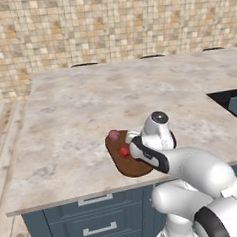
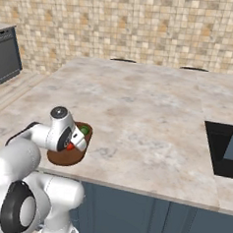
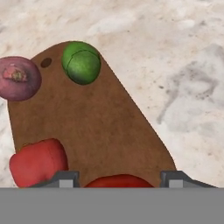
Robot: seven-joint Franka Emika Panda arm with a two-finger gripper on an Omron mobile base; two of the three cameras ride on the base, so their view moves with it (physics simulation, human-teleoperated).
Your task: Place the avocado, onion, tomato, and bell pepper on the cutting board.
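- Left base view: the cutting board (image 1: 130, 166) lies on the table (image 1: 80, 123) near its front edge. The onion (image 1: 113, 136) sits at the board's far-left end. A red item (image 1: 124, 151) rests on the board just in front of the onion. The arm covers the board's right part, and the tool cannot be made out here.
- Right base view: the cutting board (image 2: 66, 157) lies close to the table's (image 2: 147, 125) front-left edge. The avocado (image 2: 84, 130) sits at the board's far end. A red item (image 2: 77, 145) shows just beside the arm, nearer than the avocado.
- Hand view: the tool (image 3: 119, 178) stands above the cutting board (image 3: 100, 127). A red rounded item (image 3: 117, 180) lies between its fingertips (image 3: 65, 179); gaps show on both sides, so a grip cannot be confirmed. The avocado (image 3: 81, 62) sits at the board's far end. The onion (image 3: 18, 78) overlaps the board's far-left edge. A second red item (image 3: 37, 161) rests at the board's near-left edge.
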